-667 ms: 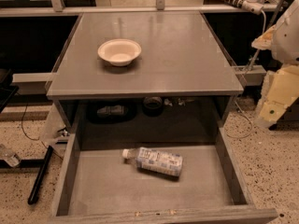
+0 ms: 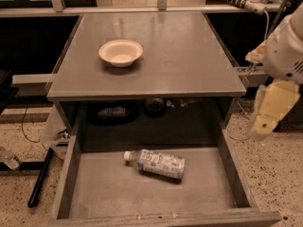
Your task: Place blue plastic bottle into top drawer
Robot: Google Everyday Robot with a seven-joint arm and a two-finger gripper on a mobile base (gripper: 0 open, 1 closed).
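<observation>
so, camera view, the only one. blue plastic bottle (image 2: pixel 158 163) lies on its side on the floor of the top drawer (image 2: pixel 113 195), white cap to the left, roughly mid-drawer, apart from all the walls. same spot and same lie as in the frame a moment earlier: no roll, no drift. drawer stands pulled out below the grey tabletop (image 2: pixel 184 56). white bowl (image 2: pixel 120 52) sits on that top, left of centre, also unmoved.

gripper (image 2: pixel 267 115) hangs to the right of the table, outside the drawer's right wall, near the table's front corner and well apart from the bottle. against the earlier frame it sits slightly lower and a touch nearer the drawer side; the change is small. apart or together: cannot tell from this angle. it carries nothing that i can see.

judgement: bottle is at rest inside the drawer with nothing touching it, so the grasp reads as still to come. what comes next is for the arm to reach into the drawer to the bottle. drawer is not shut, but the task sentence does not ask for that. risk low: a round bottle on a flat floor could roll if the drawer is bumped.
</observation>
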